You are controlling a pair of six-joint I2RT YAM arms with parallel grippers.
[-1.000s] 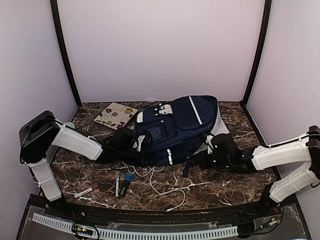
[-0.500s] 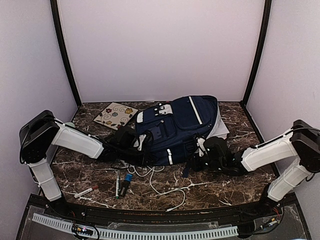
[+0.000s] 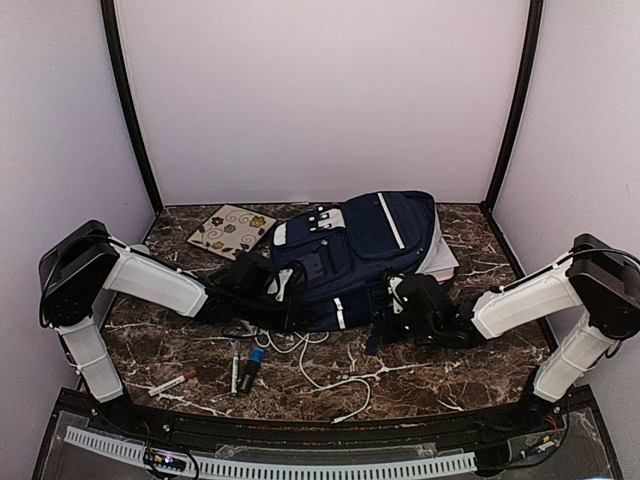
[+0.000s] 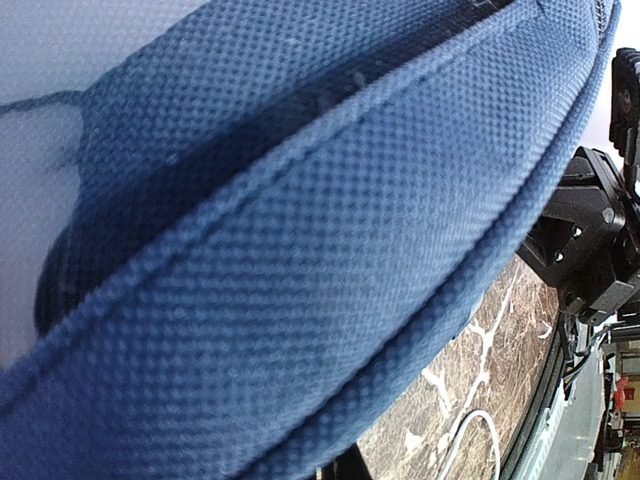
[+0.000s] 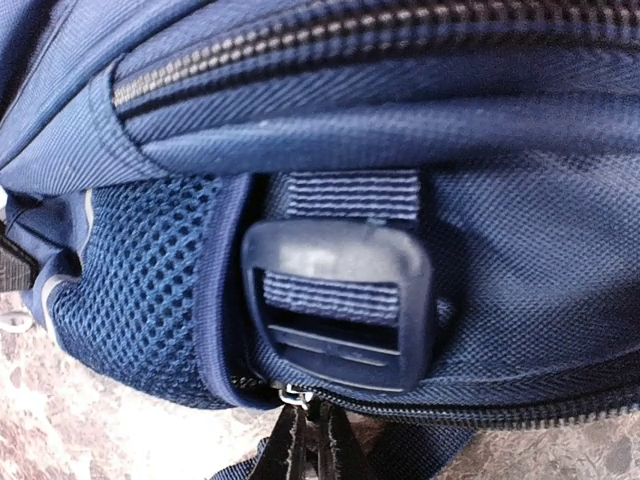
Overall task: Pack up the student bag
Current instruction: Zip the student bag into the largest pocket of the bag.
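- Far left: white-and-black left arm reaches in low across the dark brown marble-look table (image 3: 450, 372); left gripper (image 3: 262, 287) is pressed against the bag's left end. Its wrist cam is filled w/ navy weave, so can't tell if the fingers are apart or together.
- Back left: square cream card w/ flower print (image 3: 232, 231) lies flat, just beside the bag's top corner.
- Front left: red-capped white pen (image 3: 172, 383), green-tipped white marker (image 3: 235, 370) and blue-capped dark stub (image 3: 252, 365) lie near each other; a thin white cable (image 3: 325, 372) loops to their right.
- Centre: large navy blue fabric backpack w/ white trim stripes (image 3: 365, 250) lies flat mid-table, btwn both grippers.
- Right: right gripper (image 3: 400, 308) is at the bag's near-right edge. Its cam shows a navy plastic strap buckle (image 5: 340, 300), a mesh side pocket (image 5: 140, 290) and a zip line; finger state can't be told.
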